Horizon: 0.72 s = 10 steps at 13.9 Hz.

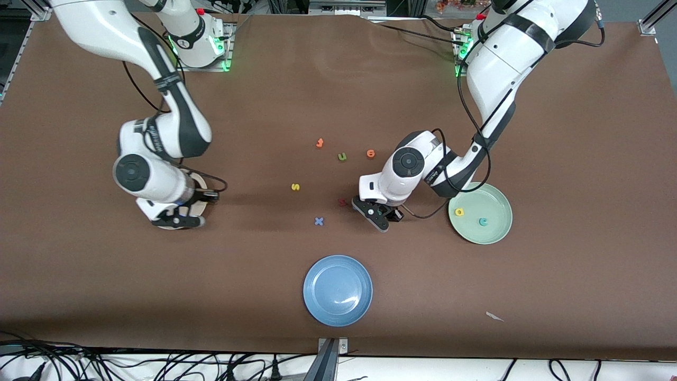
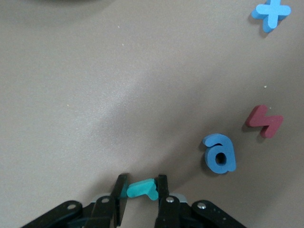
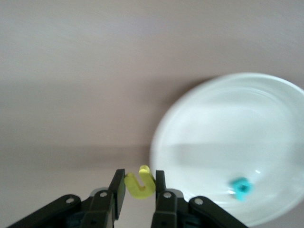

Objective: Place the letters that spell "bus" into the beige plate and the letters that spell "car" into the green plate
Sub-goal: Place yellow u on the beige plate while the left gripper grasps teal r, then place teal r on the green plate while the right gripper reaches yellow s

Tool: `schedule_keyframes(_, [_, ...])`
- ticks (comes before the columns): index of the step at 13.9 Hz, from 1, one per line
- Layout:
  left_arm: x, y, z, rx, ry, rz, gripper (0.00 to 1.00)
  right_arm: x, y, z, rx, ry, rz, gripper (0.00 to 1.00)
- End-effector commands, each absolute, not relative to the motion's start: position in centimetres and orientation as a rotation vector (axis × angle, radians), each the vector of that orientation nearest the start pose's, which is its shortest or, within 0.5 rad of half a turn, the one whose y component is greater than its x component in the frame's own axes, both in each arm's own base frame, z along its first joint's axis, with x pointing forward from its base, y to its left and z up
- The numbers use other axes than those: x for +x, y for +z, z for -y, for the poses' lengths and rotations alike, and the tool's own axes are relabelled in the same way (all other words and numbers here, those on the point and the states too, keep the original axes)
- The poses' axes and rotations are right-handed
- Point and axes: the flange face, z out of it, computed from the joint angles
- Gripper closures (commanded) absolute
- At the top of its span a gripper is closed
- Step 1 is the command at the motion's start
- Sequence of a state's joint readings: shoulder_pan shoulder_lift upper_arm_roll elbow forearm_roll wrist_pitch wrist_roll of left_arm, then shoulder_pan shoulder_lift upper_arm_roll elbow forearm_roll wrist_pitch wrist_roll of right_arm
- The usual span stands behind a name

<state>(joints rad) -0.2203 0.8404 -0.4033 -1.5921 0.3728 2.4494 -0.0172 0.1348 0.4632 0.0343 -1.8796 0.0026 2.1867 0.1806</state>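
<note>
Foam, light and squashy, so I pinch gently across flat sides: my left gripper (image 2: pixel 140 192) clamps the teal r (image 2: pixel 142 189) near the green plate (image 1: pixel 497 233), my right gripper (image 3: pixel 137 190) grips the yellow u (image 3: pixel 140 183) over the beige plate (image 3: pixel 199 137).

The left gripper (image 2: pixel 141 192) sits low, fingers pinched shut on a small piece; the right gripper (image 3: pixel 139 185) likewise pinches one.

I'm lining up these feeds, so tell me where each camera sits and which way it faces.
Front view: high across the table, facing both arms, the green plate and loose letters.
Left wrist view: on the left arm, looking down past the left tool gripping the teal r; shares the blue x with the front view.
Right wrist view: on the right arm, past the right tool holding the yellow u, the beige plate ahead.
</note>
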Motion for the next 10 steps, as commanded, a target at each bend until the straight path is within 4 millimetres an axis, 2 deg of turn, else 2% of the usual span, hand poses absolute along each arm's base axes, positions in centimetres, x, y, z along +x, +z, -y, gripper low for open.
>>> schedule_keyframes(1, [60.6,18.9,37.3,-2.953,-0.191,-1.181,0.95,59.8,24.9,-6.6,-3.160,0.243,-0.016,0.84])
schedule_keyframes(2, [61.7,19.7,35.6,-2.956,-0.188,-1.147,0.94,60.0,24.5,-4.7,-3.177,0.244,-0.036,0.78])
schedule_keyframes(3, [62.4,20.6,34.1,-2.959,-0.159,-1.112,0.94,60.1,24.2,-4.2,-3.178,0.234,-0.063,0.55])
schedule_keyframes(4, [62.6,21.8,33.5,-2.949,-0.131,-1.096,0.94,60.1,24.1,-4.3,-3.173,0.234,-0.096,0.10])
schedule_keyframes(5, [62.6,23.0,33.1,-2.942,-0.102,-1.078,0.94,60.1,24.2,-4.8,-3.175,0.231,-0.124,0.00])
schedule_keyframes(6, [62.6,24.0,32.0,-2.926,-0.055,-1.053,0.94,60.0,24.5,-6.3,-3.176,0.224,-0.164,0.00])
schedule_keyframes(7, [63.3,25.1,29.6,-2.919,-0.012,-1.009,0.94,59.9,24.7,-8.7,-3.181,0.213,-0.208,0.00])
schedule_keyframes(10, [64.6,25.5,22.7,-2.888,0.172,-0.990,0.93,59.5,25.2,-15.7,-3.161,0.170,-0.378,0.00])
